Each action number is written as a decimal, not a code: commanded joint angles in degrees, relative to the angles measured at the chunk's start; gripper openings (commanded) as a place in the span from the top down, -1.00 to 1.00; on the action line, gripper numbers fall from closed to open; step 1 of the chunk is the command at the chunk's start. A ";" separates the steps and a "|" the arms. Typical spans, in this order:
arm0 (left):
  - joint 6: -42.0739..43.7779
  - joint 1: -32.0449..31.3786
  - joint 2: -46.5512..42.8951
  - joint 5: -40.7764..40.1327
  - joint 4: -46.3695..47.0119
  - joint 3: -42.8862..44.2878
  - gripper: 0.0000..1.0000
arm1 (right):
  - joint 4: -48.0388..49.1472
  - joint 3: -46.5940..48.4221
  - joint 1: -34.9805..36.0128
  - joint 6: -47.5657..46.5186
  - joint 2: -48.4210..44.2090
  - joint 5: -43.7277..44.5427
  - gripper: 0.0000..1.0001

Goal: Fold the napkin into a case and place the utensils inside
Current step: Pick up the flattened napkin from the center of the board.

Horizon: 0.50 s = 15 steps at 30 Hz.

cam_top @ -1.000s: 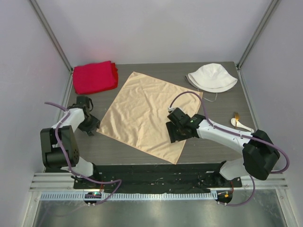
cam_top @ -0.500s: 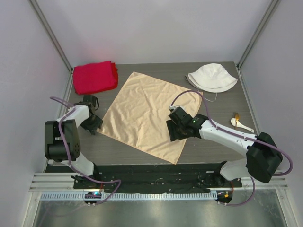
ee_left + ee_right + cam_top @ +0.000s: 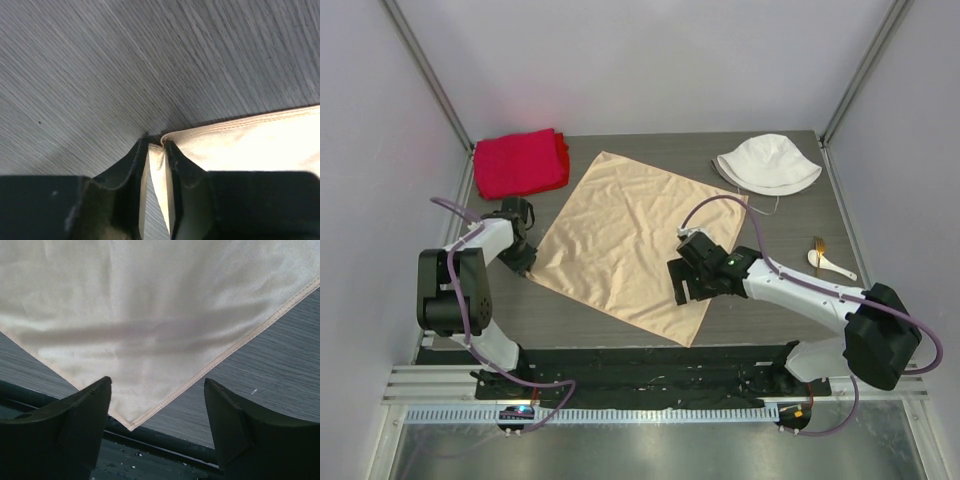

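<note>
The peach-tan satin napkin (image 3: 620,235) lies spread flat as a diamond on the grey table. My left gripper (image 3: 525,262) is at its left corner. In the left wrist view the gripper (image 3: 155,142) is shut on that corner of the napkin (image 3: 250,140), with cloth pinched between the fingers. My right gripper (image 3: 682,290) hovers open over the napkin's near corner. In the right wrist view its gripper (image 3: 157,380) straddles the pointed corner of the napkin (image 3: 150,315) without touching it. The utensils (image 3: 830,262), a small white spoon with a fork beside it, lie at the right edge.
A folded red cloth (image 3: 520,162) lies at the back left and a white bucket hat (image 3: 767,162) at the back right. The black base rail (image 3: 650,360) runs along the near edge, just past the napkin's near corner.
My left gripper has slid in to the napkin's left corner and closed on it. My right gripper has opened wider and shifted slightly toward the near corner.
</note>
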 commanded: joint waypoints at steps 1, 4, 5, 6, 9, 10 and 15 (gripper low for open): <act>0.58 0.02 -0.40 -4.23 0.46 0.12 0.68 | 1.23 -1.33 2.79 1.56 -1.57 0.34 -0.65; 2.25 0.02 -2.68 -5.81 0.55 0.56 0.91 | 1.23 -2.21 4.82 2.87 -0.42 1.04 -0.71; 2.86 0.02 -3.22 -5.90 0.81 0.83 0.98 | 1.49 -2.82 6.83 3.14 -0.33 1.22 -0.71; 3.82 0.10 -3.57 -5.99 0.90 1.00 1.00 | 1.75 -3.09 7.80 3.23 -0.25 1.30 -0.71; 4.89 -0.07 -4.45 -3.63 2.31 1.88 1.00 | 2.02 -3.79 11.94 3.67 0.19 3.67 -0.68; 5.32 0.02 -4.54 -1.18 3.09 1.88 1.00 | 2.28 -3.88 12.82 3.58 0.46 3.85 -0.56; 5.24 0.02 -4.28 1.65 3.98 3.20 1.00 | 1.93 -3.97 19.40 4.46 2.56 5.08 -0.10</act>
